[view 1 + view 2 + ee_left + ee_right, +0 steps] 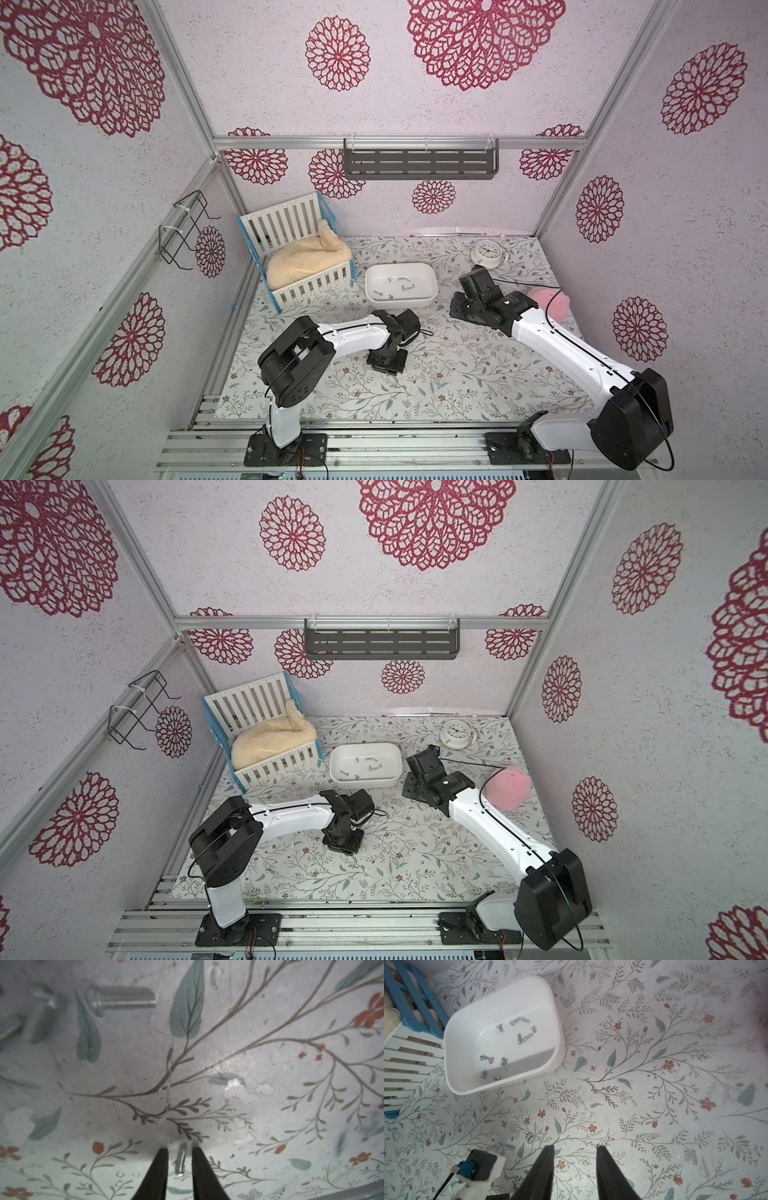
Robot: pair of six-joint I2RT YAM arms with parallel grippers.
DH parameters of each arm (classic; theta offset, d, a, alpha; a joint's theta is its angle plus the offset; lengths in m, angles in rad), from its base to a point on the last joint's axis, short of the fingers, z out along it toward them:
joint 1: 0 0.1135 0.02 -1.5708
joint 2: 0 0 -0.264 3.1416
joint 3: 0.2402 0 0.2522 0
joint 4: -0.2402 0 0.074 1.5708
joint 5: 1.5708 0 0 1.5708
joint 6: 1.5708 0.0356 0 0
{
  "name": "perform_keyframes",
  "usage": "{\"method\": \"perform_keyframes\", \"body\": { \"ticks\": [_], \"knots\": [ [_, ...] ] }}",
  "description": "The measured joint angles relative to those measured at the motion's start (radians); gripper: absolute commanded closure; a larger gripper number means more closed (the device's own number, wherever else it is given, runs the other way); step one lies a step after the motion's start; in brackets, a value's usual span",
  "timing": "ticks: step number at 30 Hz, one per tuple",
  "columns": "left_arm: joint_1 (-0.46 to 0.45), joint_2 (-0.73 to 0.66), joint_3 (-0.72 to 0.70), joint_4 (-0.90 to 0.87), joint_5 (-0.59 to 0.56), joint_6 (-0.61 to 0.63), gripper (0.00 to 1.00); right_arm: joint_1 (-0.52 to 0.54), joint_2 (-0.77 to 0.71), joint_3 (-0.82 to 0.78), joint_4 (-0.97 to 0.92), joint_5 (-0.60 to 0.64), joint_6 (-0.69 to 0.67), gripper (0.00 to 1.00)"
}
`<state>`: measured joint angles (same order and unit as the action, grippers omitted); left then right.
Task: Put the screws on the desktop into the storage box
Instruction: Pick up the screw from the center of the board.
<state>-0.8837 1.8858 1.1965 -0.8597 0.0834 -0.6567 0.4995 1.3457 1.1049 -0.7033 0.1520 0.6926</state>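
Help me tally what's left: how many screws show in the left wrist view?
4: one screw lies between the left gripper's fingers; three more screws lie grouped apart from it. Others may lie outside this view.

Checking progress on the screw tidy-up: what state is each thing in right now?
left gripper: open narrowly, a screw lying between its jaws.
right gripper: open, empty.
storage box: upright, open-topped.
screws in the box: loose on its floor.
other screws on the desktop: lying flat, not yet collected.
toy crib: upright, cream fabric inside.
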Motion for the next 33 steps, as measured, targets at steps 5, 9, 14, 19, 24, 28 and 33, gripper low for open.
{"method": "perform_keyframes", "body": {
  "ticks": [5, 9, 14, 19, 24, 28, 33],
  "knots": [
    [0.0, 0.004, 0.002, -0.01, -0.003, 0.003, 0.79, 0.0, 0.0, 0.0, 0.0, 0.0, 0.0, 0.62],
    [0.0, 0.009, 0.007, -0.018, -0.005, 0.003, 0.82, 0.0, 0.0, 0.0, 0.0, 0.0, 0.0, 0.62],
    [0.0, 0.02, 0.018, -0.032, -0.015, 0.005, 0.87, 0.0, 0.0, 0.0, 0.0, -0.001, 0.0, 0.62],
    [-0.002, 0.029, 0.031, -0.046, -0.016, 0.006, 0.92, 0.0, 0.0, 0.0, 0.001, -0.001, 0.0, 0.62],
    [-0.002, 0.03, 0.032, -0.048, -0.018, 0.006, 0.98, 0.0, 0.0, 0.0, 0.001, -0.002, 0.0, 0.62],
    [-0.006, 0.028, 0.034, -0.053, -0.026, 0.006, 1.0, 0.0, 0.0, 0.0, 0.001, -0.003, 0.0, 0.62],
    [-0.013, 0.021, 0.034, -0.066, -0.058, 0.006, 1.0, 0.0, 0.0, 0.0, 0.002, -0.003, 0.0, 0.61]
  ]
}}
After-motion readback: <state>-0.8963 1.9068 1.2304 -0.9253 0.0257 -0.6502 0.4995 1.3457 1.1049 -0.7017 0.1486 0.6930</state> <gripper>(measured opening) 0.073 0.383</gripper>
